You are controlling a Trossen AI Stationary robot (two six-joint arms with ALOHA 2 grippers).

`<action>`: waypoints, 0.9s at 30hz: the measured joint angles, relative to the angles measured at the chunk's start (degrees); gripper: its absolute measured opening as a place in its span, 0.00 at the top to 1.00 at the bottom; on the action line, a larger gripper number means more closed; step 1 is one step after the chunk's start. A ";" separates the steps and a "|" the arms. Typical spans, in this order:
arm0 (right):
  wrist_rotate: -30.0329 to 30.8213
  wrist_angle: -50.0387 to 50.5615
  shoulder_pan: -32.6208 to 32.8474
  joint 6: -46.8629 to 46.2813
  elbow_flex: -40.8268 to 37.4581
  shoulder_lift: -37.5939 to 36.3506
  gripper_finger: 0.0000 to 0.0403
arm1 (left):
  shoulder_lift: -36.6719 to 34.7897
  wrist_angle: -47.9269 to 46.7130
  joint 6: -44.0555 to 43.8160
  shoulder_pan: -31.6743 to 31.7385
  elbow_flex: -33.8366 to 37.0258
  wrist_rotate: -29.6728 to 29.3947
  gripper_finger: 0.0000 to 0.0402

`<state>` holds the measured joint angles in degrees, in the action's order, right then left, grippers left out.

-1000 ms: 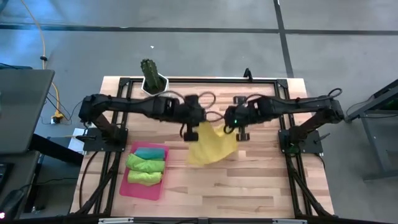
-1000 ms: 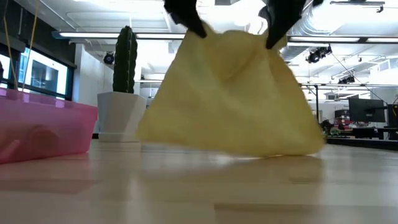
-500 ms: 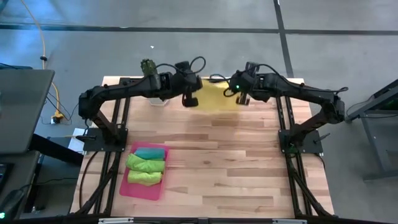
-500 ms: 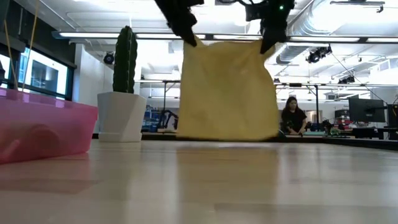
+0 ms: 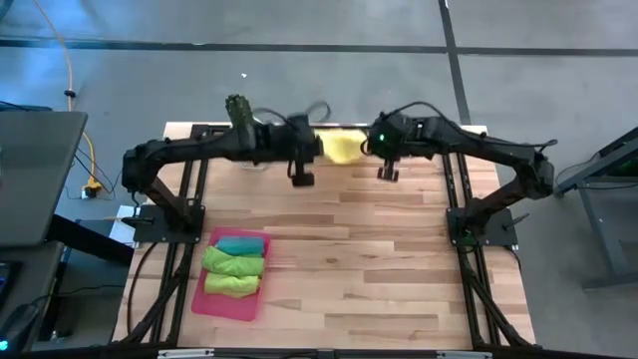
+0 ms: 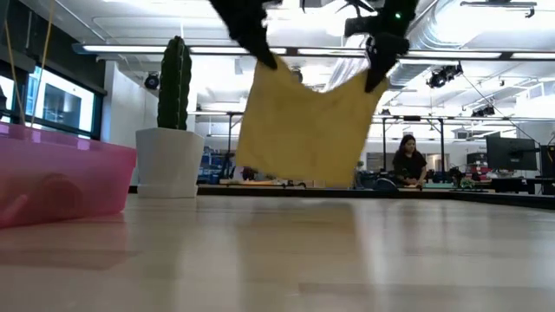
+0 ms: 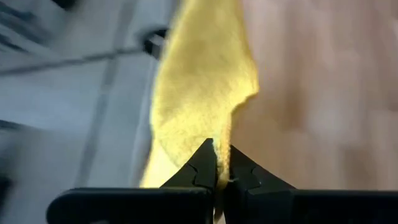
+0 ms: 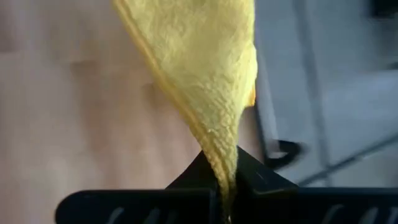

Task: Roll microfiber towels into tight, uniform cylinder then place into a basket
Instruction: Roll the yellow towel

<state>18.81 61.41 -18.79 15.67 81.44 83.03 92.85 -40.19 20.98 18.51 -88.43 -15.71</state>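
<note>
Left gripper (image 5: 302,176), right gripper (image 5: 386,170) each pinch yellow towel (image 6: 305,126) corner, aloft. Risk: corner slips, towel drops crumpled off table (image 5: 399,259) edge.

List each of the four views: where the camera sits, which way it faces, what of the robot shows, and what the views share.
High view: overhead, looking straight down; both arms, left gripper, right gripper, wooden table, basket.
Low view: table height, looking level across; both grippers come down from above onto the yellow towel; cactus pot.
Left wrist view: looks past its own shut jaws along the towel.
Right wrist view: likewise.
Shared: all four show the yellow towel, pinched by both grippers.
</note>
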 joint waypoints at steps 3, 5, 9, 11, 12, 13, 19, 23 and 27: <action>-3.57 -0.76 3.15 -2.50 -5.27 -0.29 1.00 | 0.32 0.21 -2.62 -3.24 5.48 2.45 1.00; -5.19 -1.63 5.72 -4.32 -9.96 -0.25 1.00 | 0.25 2.77 -3.77 -5.73 8.91 3.80 1.00; -5.91 -6.53 11.20 -8.09 -18.71 -0.21 1.00 | 0.27 7.19 -6.66 -10.20 14.77 4.37 1.00; -5.91 -8.59 14.02 -10.53 -21.80 -0.21 1.00 | 0.25 8.87 -8.18 -12.09 16.52 4.35 1.00; -5.92 -9.78 15.36 -11.75 -23.05 -0.21 1.00 | 0.25 9.24 -9.09 -12.94 17.35 4.33 1.00; -5.93 -10.54 16.75 -13.08 -24.04 -0.21 1.00 | 0.25 9.56 -10.22 -13.77 18.12 4.33 1.00; -5.98 -13.77 24.13 -20.27 -26.47 -0.21 1.00 | 0.25 12.04 -17.79 -18.16 21.47 4.13 1.00; -5.95 -15.51 28.29 -24.14 -26.48 -0.21 1.00 | 0.25 14.34 -22.36 -20.48 23.40 4.10 1.00; -5.97 -17.36 31.85 -27.42 -26.48 -0.21 1.00 | 0.53 15.11 -25.58 -22.49 23.87 3.79 1.00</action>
<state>12.84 44.05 13.06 -11.75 54.96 82.83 93.38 -25.09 -4.59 -3.98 -64.56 -11.92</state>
